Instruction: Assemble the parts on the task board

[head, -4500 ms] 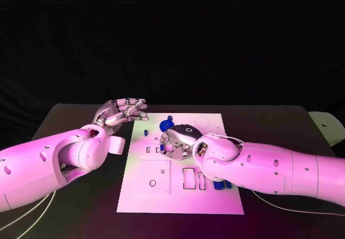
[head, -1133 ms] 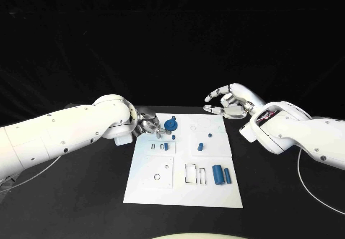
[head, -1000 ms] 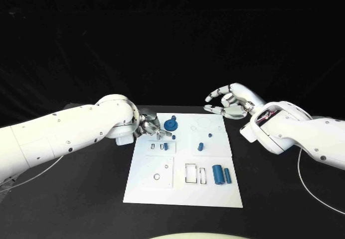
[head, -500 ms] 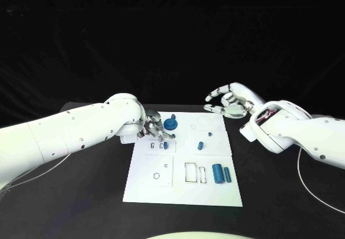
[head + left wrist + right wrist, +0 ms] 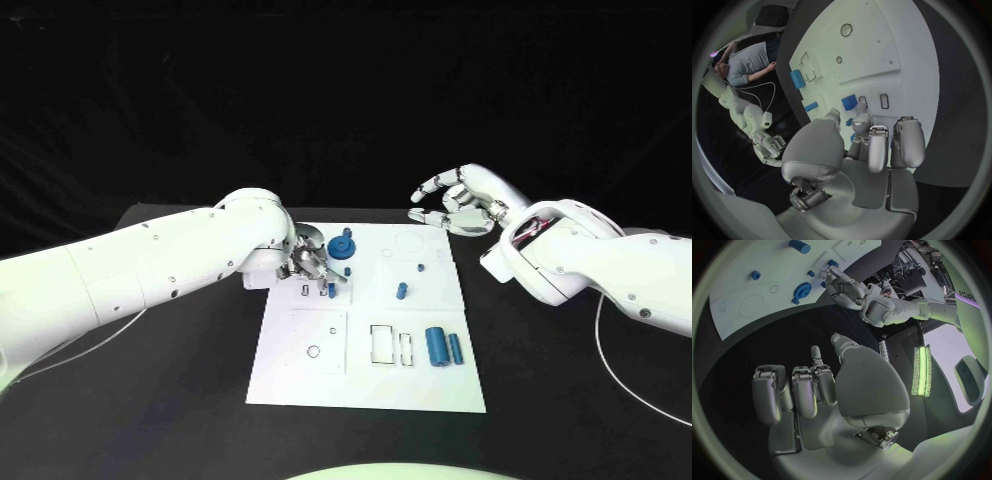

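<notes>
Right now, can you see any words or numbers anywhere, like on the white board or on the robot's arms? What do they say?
"adue": pale letters on a panel in the room, cut off at the picture's rim, so the ending is unsure.
White flat task board: black outlines only, no words or numbers.
Small pink patch on the white right arm: too blurred to read.

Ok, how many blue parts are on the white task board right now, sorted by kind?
Large blue cylinders: 2
Blue gear-shaped wheel: 1
Small blue pegs and bits: 5
Total: 8
</notes>
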You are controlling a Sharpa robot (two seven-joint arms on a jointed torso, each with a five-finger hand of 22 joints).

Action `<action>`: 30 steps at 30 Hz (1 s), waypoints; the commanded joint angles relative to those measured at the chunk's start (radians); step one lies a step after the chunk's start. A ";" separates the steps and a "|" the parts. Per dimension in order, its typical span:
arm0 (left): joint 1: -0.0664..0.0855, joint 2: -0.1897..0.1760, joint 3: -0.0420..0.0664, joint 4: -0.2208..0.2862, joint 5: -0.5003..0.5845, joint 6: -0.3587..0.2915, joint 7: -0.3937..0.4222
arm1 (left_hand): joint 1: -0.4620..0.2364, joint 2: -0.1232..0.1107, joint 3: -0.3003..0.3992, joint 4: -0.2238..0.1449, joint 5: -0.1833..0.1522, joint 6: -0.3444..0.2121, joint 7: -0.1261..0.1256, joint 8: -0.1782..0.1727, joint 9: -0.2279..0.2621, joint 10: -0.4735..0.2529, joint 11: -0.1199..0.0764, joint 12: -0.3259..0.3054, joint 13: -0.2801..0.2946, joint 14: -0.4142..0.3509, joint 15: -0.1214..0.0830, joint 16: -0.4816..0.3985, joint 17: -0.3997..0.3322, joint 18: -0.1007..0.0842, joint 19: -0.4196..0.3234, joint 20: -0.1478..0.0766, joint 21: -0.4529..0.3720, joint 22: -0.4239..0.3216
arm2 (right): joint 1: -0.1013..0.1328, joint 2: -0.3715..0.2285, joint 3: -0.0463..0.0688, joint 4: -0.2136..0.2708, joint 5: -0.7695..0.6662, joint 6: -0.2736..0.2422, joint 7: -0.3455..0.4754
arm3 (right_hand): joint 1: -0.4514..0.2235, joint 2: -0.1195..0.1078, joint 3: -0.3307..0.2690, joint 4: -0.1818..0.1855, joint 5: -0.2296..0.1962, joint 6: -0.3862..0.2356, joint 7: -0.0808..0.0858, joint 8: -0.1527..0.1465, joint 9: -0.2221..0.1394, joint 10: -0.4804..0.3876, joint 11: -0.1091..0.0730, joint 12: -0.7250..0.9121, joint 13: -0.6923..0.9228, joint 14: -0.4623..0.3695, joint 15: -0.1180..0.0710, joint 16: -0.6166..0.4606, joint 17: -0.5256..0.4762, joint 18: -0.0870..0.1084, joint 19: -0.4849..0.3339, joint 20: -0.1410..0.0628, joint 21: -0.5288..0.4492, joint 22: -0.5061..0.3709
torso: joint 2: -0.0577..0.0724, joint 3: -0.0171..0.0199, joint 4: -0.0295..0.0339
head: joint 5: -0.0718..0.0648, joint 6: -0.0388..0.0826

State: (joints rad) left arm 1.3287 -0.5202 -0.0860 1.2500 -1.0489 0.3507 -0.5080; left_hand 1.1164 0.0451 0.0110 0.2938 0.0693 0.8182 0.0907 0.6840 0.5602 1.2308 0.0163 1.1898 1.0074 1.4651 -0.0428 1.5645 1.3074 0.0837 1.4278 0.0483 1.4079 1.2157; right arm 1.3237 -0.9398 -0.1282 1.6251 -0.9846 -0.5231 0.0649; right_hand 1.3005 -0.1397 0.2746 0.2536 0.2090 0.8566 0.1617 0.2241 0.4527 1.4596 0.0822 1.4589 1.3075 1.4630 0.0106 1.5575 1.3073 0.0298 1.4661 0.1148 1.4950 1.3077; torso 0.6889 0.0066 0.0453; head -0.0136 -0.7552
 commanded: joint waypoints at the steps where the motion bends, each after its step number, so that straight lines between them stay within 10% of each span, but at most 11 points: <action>1: -0.001 0.004 0.000 -0.002 0.011 0.037 -0.004 | 0.015 -0.002 0.000 -0.002 0.005 -0.007 -0.001 0.006 0.002 -0.010 0.000 -0.004 -0.001 0.106 -0.004 0.006 0.263 -0.016 0.004 0.000 0.005 0.002 | -0.001 0.001 0.000 0.000 -0.011 0.013 -0.003 | -0.001 -0.004 0.002 0.004 0.003 0.005 0.001 0.002 0.000 0.004 -0.003 -0.001 0.142 0.093 -0.005 -0.006 0.196 -0.007 0.055 -0.004 -0.004 0.195 | 0.000 0.0015 0.0004 | -0.001 -0.001; 15: -0.005 0.009 0.000 -0.001 0.024 0.041 -0.001 | 0.081 0.007 0.035 -0.003 0.006 -0.015 0.000 0.003 0.014 -0.022 0.001 -0.014 -0.015 0.106 -0.003 0.006 0.263 -0.015 0.001 0.002 0.006 0.003 | -0.002 0.003 0.000 -0.004 -0.011 0.017 -0.005 | -0.002 -0.003 0.003 0.006 0.004 0.005 0.001 0.002 0.000 0.004 -0.003 -0.001 0.141 0.092 -0.005 -0.006 0.194 -0.006 0.054 -0.004 -0.006 0.193 | 0.000 0.0011 0.0005 | -0.003 -0.004; 23: -0.005 0.008 0.000 0.003 0.055 0.018 0.001 | 0.169 0.013 0.187 -0.005 0.007 -0.017 -0.008 0.004 0.036 -0.031 -0.007 -0.021 -0.024 0.106 -0.010 0.006 0.263 -0.014 -0.003 -0.001 0.005 0.000 | -0.003 0.005 0.000 -0.008 -0.011 0.020 -0.006 | -0.003 -0.002 0.004 0.007 0.007 0.005 0.001 0.002 0.000 0.004 -0.003 -0.001 0.142 0.092 -0.005 -0.007 0.193 -0.006 0.053 -0.004 -0.007 0.193 | 0.001 0.0006 -0.0001 | -0.003 -0.007; 29: -0.005 0.005 0.000 0.005 0.098 0.008 0.002 | 0.180 -0.074 0.451 -0.012 0.010 -0.026 -0.017 0.038 0.098 -0.032 -0.015 -0.023 -0.025 0.105 -0.017 0.006 0.262 -0.014 -0.004 -0.009 0.004 0.001 | -0.004 0.006 0.000 -0.012 -0.011 0.021 -0.007 | -0.003 -0.001 0.005 0.008 0.014 0.005 0.000 0.003 0.000 0.004 -0.003 -0.002 0.141 0.092 -0.005 -0.007 0.193 -0.006 0.054 -0.004 -0.006 0.193 | 0.001 0.0009 -0.0002 | -0.004 -0.006; 30: -0.005 0.005 0.000 0.004 0.105 0.005 0.002 | 0.149 -0.129 0.570 -0.017 0.011 -0.031 -0.017 0.050 0.123 -0.031 -0.013 -0.024 -0.028 0.105 -0.017 0.005 0.262 -0.013 -0.004 -0.010 0.003 0.001 | -0.004 0.006 0.000 -0.012 -0.011 0.021 -0.008 | -0.002 -0.002 0.006 0.008 0.017 0.005 0.000 0.003 0.000 0.005 -0.004 -0.001 0.142 0.092 -0.005 -0.007 0.193 -0.006 0.054 -0.005 -0.007 0.193 | 0.001 0.0011 0.0005 | -0.005 -0.006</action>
State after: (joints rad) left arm 1.3242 -0.5158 -0.0862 1.2519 -0.9935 0.3683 -0.5100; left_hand 1.2655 -0.0651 0.5335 0.2840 0.0730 0.7879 0.0815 0.7257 0.6677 1.2005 0.0074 1.1722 0.9804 1.4669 -0.0520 1.5644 1.3080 0.0838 1.4238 0.0444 1.4079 1.2161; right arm 1.3208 -0.9345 -0.1285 1.6135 -0.9855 -0.5168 0.0598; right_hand 1.3005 -0.1397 0.2774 0.2564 0.2229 0.8566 0.1617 0.2241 0.4525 1.4596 0.0822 1.4589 1.3074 1.4629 0.0106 1.5535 1.3078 0.0298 1.4661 0.1148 1.4910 1.3073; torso 0.6897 0.0073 0.0453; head -0.0168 -0.7615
